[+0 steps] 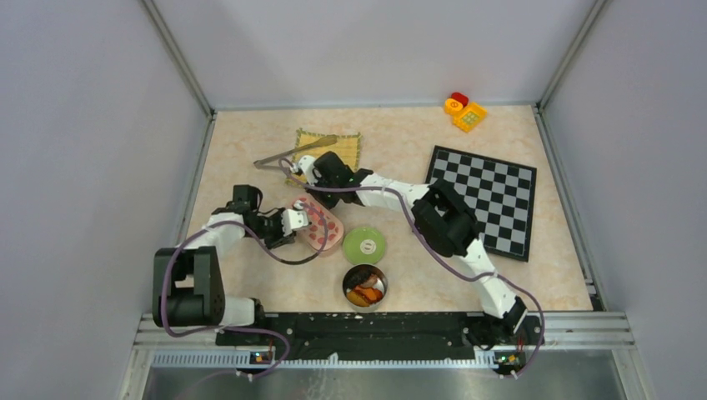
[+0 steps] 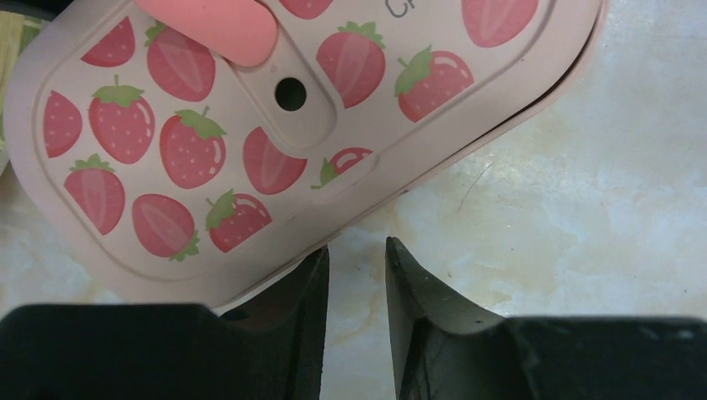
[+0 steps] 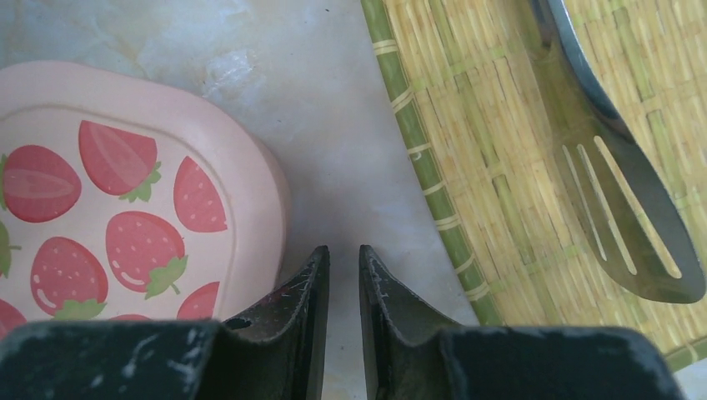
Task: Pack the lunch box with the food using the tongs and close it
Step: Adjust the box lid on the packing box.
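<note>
The pink strawberry-print lunch box point(image 1: 323, 229) lies left of centre with its lid on. My left gripper point(image 1: 298, 219) sits at its near-left edge; in the left wrist view the jaws point(image 2: 358, 247) stand narrowly apart with only tabletop between them, and the left finger touches the lunch box point(image 2: 208, 167) rim. My right gripper point(image 1: 303, 170) hovers between the lunch box point(image 3: 100, 192) and the yellow mat point(image 3: 500, 167), its jaws point(image 3: 343, 248) a slit apart and empty. The silver tongs point(image 1: 296, 150) lie on the mat, their slotted tip point(image 3: 621, 225) showing. Food pieces point(image 1: 365, 292) sit in a round metal tin.
A green round lid point(image 1: 364, 245) lies between the lunch box and the tin point(image 1: 345, 283). A chessboard point(image 1: 488, 200) covers the right side. Red, yellow and orange toy blocks point(image 1: 464, 110) sit at the far right corner. Walls enclose the table on three sides.
</note>
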{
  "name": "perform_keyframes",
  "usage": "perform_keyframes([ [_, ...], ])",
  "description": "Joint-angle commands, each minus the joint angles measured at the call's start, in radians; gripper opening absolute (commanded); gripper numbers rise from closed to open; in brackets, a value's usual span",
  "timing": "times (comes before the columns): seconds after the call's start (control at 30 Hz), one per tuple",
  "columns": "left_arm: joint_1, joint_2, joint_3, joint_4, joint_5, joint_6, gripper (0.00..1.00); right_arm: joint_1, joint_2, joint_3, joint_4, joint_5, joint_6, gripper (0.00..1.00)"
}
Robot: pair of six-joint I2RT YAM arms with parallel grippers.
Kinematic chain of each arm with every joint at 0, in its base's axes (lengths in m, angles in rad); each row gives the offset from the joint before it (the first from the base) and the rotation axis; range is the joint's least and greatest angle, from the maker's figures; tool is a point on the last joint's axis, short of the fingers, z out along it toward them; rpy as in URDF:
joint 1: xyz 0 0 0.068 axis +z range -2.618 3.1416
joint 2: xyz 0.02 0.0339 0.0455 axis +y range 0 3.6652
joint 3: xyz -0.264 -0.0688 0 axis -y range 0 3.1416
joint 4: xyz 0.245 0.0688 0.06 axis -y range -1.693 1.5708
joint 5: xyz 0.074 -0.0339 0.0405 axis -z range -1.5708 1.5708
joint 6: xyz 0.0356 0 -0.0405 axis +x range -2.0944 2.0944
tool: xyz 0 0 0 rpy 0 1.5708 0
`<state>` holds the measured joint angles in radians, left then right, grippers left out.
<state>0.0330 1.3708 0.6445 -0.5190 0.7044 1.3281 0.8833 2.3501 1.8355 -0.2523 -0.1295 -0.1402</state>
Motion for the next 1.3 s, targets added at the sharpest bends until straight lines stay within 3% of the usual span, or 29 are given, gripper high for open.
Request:
perform_keyframes([
  [0.0, -0.004, -0.002, 0.049, 0.069, 0.046, -0.018, 0.35, 0.056, 0.012, 0.041, -0.013, 0.079, -0.079, 0.19],
  [0.3, -0.003, -0.034, 0.036, 0.096, 0.054, -0.042, 0.37, 0.071, 0.057, 0.067, -0.064, 0.203, -0.078, 0.19],
  [0.53, 0.001, -0.042, 0.045, 0.058, 0.003, -0.04, 0.41, 0.023, -0.009, 0.017, -0.075, 0.141, -0.002, 0.24],
  [0.7, 0.0, -0.06, 0.057, 0.002, 0.012, -0.035, 0.45, 0.015, -0.068, -0.021, -0.056, 0.139, -0.005, 0.35],
  [0.97, 0.008, -0.118, 0.129, -0.22, 0.041, -0.004, 0.54, -0.068, -0.134, 0.023, -0.075, 0.045, 0.034, 0.37],
  [1.1, 0.007, -0.145, 0.19, -0.236, 0.088, -0.114, 0.6, -0.11, -0.205, -0.012, -0.057, -0.074, 0.094, 0.39],
  [1.27, -0.005, -0.17, 0.216, -0.077, 0.097, -0.384, 0.66, -0.132, -0.288, -0.063, -0.048, -0.185, 0.148, 0.39],
])
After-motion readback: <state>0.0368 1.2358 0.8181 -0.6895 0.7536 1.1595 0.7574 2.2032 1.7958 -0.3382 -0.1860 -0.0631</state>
